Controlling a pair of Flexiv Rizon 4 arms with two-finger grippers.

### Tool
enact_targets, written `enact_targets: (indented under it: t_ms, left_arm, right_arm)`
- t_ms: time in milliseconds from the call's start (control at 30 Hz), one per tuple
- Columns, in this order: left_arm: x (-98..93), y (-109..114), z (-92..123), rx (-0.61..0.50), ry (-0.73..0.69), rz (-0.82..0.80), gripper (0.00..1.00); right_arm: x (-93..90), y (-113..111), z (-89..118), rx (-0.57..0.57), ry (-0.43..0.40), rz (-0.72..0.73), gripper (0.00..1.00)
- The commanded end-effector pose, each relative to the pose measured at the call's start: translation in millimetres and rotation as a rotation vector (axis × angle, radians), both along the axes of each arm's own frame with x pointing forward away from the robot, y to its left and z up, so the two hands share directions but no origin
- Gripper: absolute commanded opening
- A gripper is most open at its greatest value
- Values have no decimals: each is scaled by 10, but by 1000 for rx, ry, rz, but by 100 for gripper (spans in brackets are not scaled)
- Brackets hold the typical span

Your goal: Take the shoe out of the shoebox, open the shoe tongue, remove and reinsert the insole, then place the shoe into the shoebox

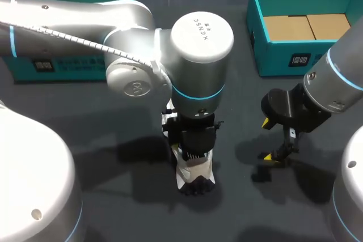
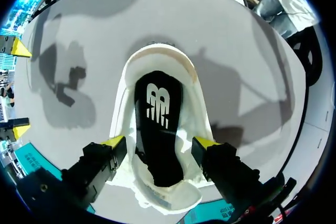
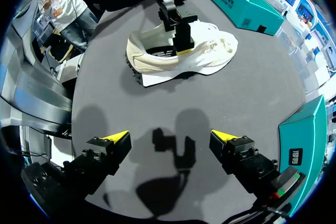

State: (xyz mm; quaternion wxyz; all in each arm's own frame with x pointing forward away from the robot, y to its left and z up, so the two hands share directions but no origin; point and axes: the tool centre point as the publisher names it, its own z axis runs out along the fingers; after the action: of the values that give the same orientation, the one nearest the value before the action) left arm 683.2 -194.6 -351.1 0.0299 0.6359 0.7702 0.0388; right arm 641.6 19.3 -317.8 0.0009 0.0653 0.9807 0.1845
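Slippage worries me: the yellow-tipped left gripper (image 2: 160, 141) sits astride the white sneaker (image 2: 157, 61) on the dark grey table (image 2: 236, 51), whether pinching it I cannot tell, and a loose lift toward the teal cardboard shoebox (image 1: 278, 55) would drop it; the right gripper (image 3: 169, 136) hangs spread, empty.

Matt tbl (image 1: 238, 111), cloth shoe (image 1: 194, 172), cardbd shoebox (image 1: 278, 55)

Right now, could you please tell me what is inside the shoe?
A black insole with a white logo lies inside the white shoe. Its front end runs under the upper, so that part cannot be seen.
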Motion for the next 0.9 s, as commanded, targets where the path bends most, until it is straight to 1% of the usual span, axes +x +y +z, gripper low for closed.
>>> enact_targets:
  t_ms: [33,167,300,433,533,600,667,800,900]
  left_arm:
    - [58,43,46,-12,2,5,78]
    - [97,51,84,-18,0,13,71]
    - [117,64,108,-21,11,20,75]
    - [106,75,114,-21,19,18,71]
    - [99,76,112,-18,20,16,73]
    - [99,76,111,-16,21,18,68]
    - [106,71,107,-14,23,18,67]
    - [134,57,88,-2,28,18,73]
    - [160,52,88,-1,34,20,71]
  right_arm:
    - [-19,-2,-1,-2,-3,-1,100]
    - [-19,-2,-1,-2,-3,-1,100]
    - [-19,-2,-1,-2,-3,-1,100]
    - [-19,-2,-1,-2,-3,-1,100]
    - [-19,-2,-1,-2,-3,-1,100]
    - [-19,-2,-1,-2,-3,-1,100]
    - [-19,-2,-1,-2,-3,-1,100]
    - [-19,-2,-1,-2,-3,-1,100]
    - [-19,-2,-1,-2,-3,-1,100]
